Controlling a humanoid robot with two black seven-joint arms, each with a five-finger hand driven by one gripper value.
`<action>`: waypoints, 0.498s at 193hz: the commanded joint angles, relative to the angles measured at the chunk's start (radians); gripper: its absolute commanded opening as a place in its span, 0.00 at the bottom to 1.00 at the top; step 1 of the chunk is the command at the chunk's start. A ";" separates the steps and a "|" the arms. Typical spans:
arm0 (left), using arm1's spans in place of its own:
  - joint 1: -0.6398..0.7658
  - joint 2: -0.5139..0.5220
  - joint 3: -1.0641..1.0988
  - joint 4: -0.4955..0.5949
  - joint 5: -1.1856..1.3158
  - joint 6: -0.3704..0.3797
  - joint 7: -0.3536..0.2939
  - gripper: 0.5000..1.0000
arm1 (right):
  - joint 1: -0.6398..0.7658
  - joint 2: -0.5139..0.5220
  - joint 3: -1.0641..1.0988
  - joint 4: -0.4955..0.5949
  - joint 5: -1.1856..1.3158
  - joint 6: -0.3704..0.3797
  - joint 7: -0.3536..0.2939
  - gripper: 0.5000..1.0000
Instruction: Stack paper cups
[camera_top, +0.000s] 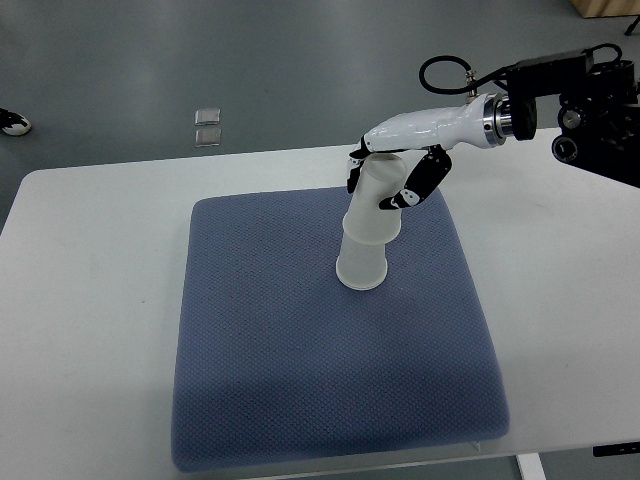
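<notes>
1. The right hand (400, 170) comes in from the right edge and its fingers grasp the upper paper cup (380, 200).
2. This cup sits tilted on the lower paper cup (362, 262), partly over it.
3. The lower cup stands on the blue mat (270, 380), near its far side, on the white table (90, 300).

Brightness: even and bright, no dim areas.
Source: diffuse, from overhead.
Shadows: faint and soft; a weak shadow lies on the blue mat (330, 400) beside the paper cups (368, 232).
Glare: mild sheen on the white shell of the right hand (395, 180); the white bench (90, 300) is near overexposure.
Focus: mat weave is sharp; the floor (200, 60) is slightly softer.
Distortion: none obvious at the edges.
</notes>
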 joint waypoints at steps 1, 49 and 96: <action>0.000 0.000 0.000 0.001 0.000 0.000 0.000 1.00 | -0.011 0.016 0.002 -0.004 -0.004 -0.002 0.001 0.29; 0.001 0.000 0.000 0.000 0.000 0.000 0.001 1.00 | -0.027 0.021 0.011 -0.002 0.013 -0.013 0.001 0.56; 0.001 0.000 0.000 0.000 0.000 0.000 0.000 1.00 | -0.025 0.016 0.013 -0.002 0.016 -0.008 0.001 0.80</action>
